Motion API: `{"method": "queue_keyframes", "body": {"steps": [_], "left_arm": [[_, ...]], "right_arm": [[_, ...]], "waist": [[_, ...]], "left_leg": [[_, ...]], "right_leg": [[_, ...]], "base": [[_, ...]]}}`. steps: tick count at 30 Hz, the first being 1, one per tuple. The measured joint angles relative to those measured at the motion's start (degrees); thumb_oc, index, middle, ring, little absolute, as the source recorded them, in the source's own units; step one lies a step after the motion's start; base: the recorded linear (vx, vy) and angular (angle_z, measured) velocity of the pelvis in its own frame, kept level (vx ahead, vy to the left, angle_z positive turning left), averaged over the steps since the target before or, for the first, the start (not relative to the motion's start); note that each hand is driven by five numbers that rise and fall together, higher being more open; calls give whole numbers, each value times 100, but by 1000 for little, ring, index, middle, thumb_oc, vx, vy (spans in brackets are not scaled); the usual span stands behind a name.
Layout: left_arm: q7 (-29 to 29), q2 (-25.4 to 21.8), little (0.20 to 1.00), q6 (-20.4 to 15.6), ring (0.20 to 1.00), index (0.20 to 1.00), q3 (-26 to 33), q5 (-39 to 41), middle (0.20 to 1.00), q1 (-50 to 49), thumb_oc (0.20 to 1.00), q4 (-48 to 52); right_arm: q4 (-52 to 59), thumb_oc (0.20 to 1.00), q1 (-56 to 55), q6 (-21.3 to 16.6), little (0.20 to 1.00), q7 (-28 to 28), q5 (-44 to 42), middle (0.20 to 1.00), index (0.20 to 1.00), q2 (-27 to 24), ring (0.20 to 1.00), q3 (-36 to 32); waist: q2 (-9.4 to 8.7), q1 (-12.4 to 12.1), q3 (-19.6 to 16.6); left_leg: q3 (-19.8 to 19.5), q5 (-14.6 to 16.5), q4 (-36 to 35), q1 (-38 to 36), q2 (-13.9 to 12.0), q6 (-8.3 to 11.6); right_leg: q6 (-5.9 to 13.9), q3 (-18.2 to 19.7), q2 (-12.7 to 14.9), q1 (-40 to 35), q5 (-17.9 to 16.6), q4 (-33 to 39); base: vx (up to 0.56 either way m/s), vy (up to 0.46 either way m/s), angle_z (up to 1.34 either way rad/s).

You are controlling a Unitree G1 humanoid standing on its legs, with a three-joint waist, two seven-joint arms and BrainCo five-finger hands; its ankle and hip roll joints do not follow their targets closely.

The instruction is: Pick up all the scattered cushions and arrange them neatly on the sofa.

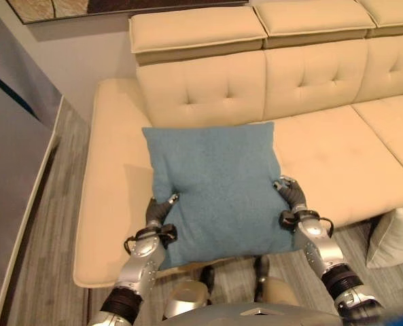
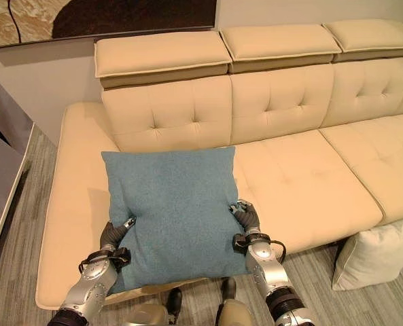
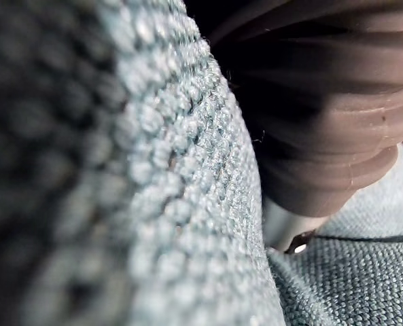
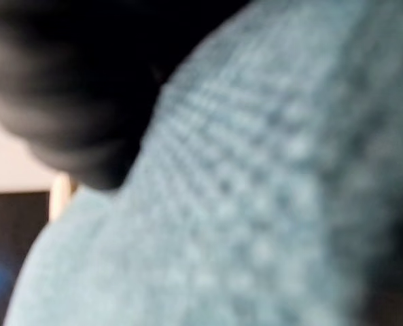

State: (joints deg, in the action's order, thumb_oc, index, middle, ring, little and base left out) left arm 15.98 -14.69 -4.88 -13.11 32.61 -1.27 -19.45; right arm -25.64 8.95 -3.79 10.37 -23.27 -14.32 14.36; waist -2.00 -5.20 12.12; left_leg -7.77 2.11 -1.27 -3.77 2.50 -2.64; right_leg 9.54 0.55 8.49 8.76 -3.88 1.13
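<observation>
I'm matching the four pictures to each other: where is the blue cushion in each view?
Left eye view: blue cushion at centre, between both hands, before the sofa.
Right eye view: left of centre.
Left wrist view: woven blue fabric close up.
Right wrist view: blue fabric.
Shared landmark: the cushion's blue weave.

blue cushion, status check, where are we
Left hand and right hand clamp the blue cushion by its sides, over the sofa seat. White cushion on the floor. Seat ahead bare.
</observation>
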Motion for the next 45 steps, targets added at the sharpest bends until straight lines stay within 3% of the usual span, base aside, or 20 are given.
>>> {"method": "queue_keyframes", "body": {"steps": [1, 2, 4, 6, 9, 10, 13, 15, 16, 17, 18, 20, 25, 28, 30, 32, 34, 38, 45], "left_arm": [[6, -6, 200, 1, 200, 200, 7, 0, 200, -49, 200, -1], [20, 24, 200, 4, 200, 200, 25, -1, 200, -89, 200, -17], [28, 222, 200, 3, 200, 200, 9, 5, 200, -199, 200, 14], [21, 350, 200, 5, 200, 200, -49, 4, 200, -138, 200, 16], [19, 440, 200, 4, 200, 200, -150, 16, 200, -112, 200, 25], [18, 448, 200, 12, 200, 200, -177, 44, 200, -24, 200, 14], [17, 403, 200, 23, 200, 200, -271, 44, 200, -14, 200, 18], [3, 385, 200, 23, 200, 200, -322, 30, 200, 54, 200, 18], [-16, 365, 200, 28, 200, 200, -355, -29, 200, 162, 200, 15], [-18, 354, 200, 30, 200, 200, -381, -40, 200, 173, 200, 16], [-17, 305, 200, 47, 200, 200, -386, -57, 200, 159, 200, 12], [-18, 85, 200, 83, 200, 200, -367, -58, 200, 141, 200, 13], [-78, 35, 200, 141, 200, 200, -261, -63, 200, 27, 200, 29], [-66, 8, 200, 161, 200, 200, -232, -62, 200, -66, 200, 52], [-63, -56, 200, 174, 200, 200, -173, -71, 200, 7, 200, 78], [-68, -60, 200, 178, 200, 200, -155, -75, 200, 80, 200, 89], [-65, -199, 200, 175, 200, 200, -143, -76, 200, 93, 200, 102], [-63, -238, 200, 176, 200, 200, -134, -82, 200, 132, 200, 102], [-47, -157, 200, 178, 200, 200, -285, -298, 200, 467, 200, 106]], "right_arm": [[-19, 200, -9, 4, 200, -1, 0, 200, 200, 15, 200, 13], [-39, 200, -14, 6, 200, -3, 0, 200, 200, 18, 200, 19], [-27, 200, 29, 6, 200, -4, 0, 200, 200, -134, 200, 15], [-28, 200, -6, 11, 200, 4, -4, 200, 200, -216, 200, -28], [-8, 200, 77, 3, 200, 5, -5, 200, 200, -313, 200, -119], [8, 200, 46, 0, 200, 20, -7, 200, 200, -344, 200, -230], [41, 200, -51, -3, 200, 73, -11, 200, 200, -343, 200, -283], [121, 200, -120, -19, 200, 109, -11, 200, 200, -314, 200, -357], [127, 200, -182, -20, 200, 133, -11, 200, 200, -238, 200, -481], [130, 200, -203, -20, 200, 142, -11, 200, 200, -236, 200, -490], [129, 200, -205, -19, 200, 154, -11, 200, 200, -193, 200, -490], [137, 200, -212, -19, 200, 157, -6, 200, 200, 25, 200, -453], [137, 200, -312, -4, 200, 153, -1, 200, 200, 103, 200, -426], [186, 200, -285, -1, 200, 143, 113, 200, 200, 112, 200, -343], [205, 200, -303, 2, 200, 139, 115, 200, 200, 127, 200, -232], [209, 200, -249, 4, 200, 138, 115, 200, 200, 87, 200, -234], [209, 200, -260, 6, 200, 127, 126, 200, 200, 116, 200, -209], [209, 200, -251, 6, 200, 118, 217, 200, 200, 176, 200, -238], [238, 200, -219, 6, 200, 216, 621, 200, 200, -110, 200, -275]], "waist": [[-76, -9, -37], [-75, -9, -45], [170, -79, -102], [171, -45, -114], [146, -54, -146], [67, -41, -124], [101, -2, -146], [127, 45, -139], [150, 148, -135], [149, 115, -131], [120, 95, -118], [-101, -3, -96], [-99, 3, -105], [-75, -140, -100], [-114, -47, -109], [-85, 12, -95], [-205, 72, -145], [-150, 136, -123], [-1, 320, -55]], "left_leg": [[-125, 23, -44, -64, 19, 104], [-267, 10, -83, -146, -10, 241], [-526, 6, -55, -62, -398, 446], [-862, -131, 77, 120, -492, 639], [-780, -239, 199, 291, -623, 713], [-639, -386, 566, 685, -553, 939], [129, -585, 420, 656, -606, 850], [462, -587, 380, 803, -659, 841], [947, -535, 308, 1004, -647, 821], [1082, -517, 223, 1015, -626, 791], [1051, -502, 194, 1013, -639, 602], [1052, -515, 44, 868, -563, 580], [1299, -549, -172, 530, -407, 346], [1720, -401, -192, 227, -349, 132], [1793, -288, -111, 181, -235, 84], [1923, -247, -59, 192, -285, 39], [1944, -199, -72, 177, -177, 52], [1900, -265, -273, 156, -154, 7], [1643, -338, -240, 399, -172, 46]], "right_leg": [[-27, -84, 41, -181, -103, 121], [-140, -169, 25, -358, -522, 305], [-367, -532, -309, -551, -493, 409], [-471, -976, -377, -671, -382, 409], [-633, -1393, -515, -738, -183, 412], [-662, -1768, -492, -791, -110, 412], [-856, -2183, -494, -939, 22, 408], [-825, -2427, -530, -947, 100, 415], [-876, -2654, -548, -932, 167, 412], [-877, -2650, -592, -895, 173, 393], [-880, -2630, -631, -887, 177, 372], [-860, -2392, -592, -731, 204, 260], [-766, -2122, -453, -838, 140, 218], [-678, -1637, -337, -698, 216, -226], [-569, -1414, -259, -591, 278, -438], [-411, -1226, -164, -405, 394, -863], [-445, -1106, -98, -314, 462, -891], [-319, -1076, -112, -324, 432, -623], [-496, -1267, -228, -676, 81, 209]], "base": [[235, -138, 92], [146, -118, 61], [213, -257, 72], [101, -156, 112], [97, -200, 98], [51, -96, 105], [56, -66, 91], [97, -30, 72], [114, -6, 78], [141, 2, 51], [149, 27, -7], [182, 95, -43], [163, 173, -30], [80, 200, -72], [73, 175, -43], [77, 107, -21], [114, 43, -14], [143, 2, -3], [22, -3, 20]]}}
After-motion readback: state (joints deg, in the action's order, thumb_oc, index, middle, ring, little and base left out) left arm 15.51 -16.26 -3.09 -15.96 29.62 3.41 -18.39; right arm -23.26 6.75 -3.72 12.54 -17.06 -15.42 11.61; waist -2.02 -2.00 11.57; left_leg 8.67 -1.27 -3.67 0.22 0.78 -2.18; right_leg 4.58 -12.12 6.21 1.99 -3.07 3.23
